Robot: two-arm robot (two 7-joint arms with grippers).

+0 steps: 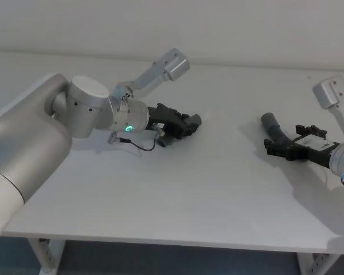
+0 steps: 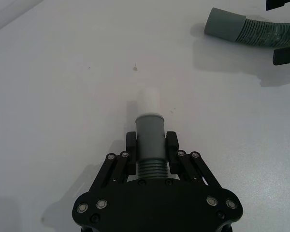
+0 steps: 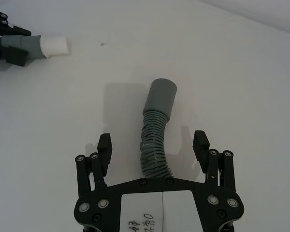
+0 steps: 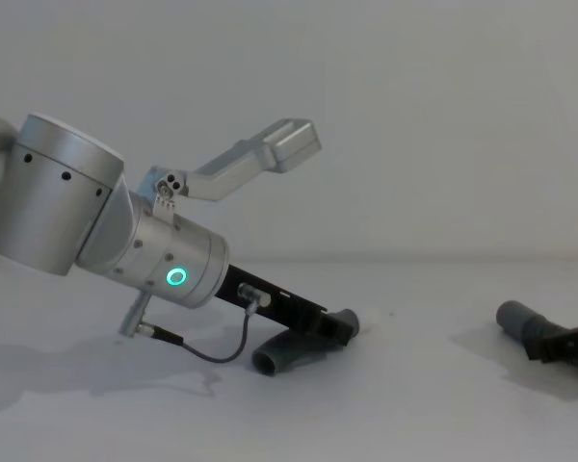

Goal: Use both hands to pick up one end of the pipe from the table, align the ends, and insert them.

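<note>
Fingers (image 2: 131, 146) of the left gripper (image 2: 151, 150) clamp the short hose piece (image 2: 150, 129) on its grey cuff; the right gripper (image 3: 152, 144), spread wide, straddles the longer piece (image 3: 157, 126) lying on the table (image 1: 218, 195).

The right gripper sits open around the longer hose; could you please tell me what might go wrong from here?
1. The right gripper straddles the longer piece on its flexible ribs, well behind the plain cuff, so that cuff may droop or swing once lifted, spoiling alignment.
2. The left gripper clamps the short piece just behind the white spigot; pushing the ends together might make it slip in the grip.
</note>
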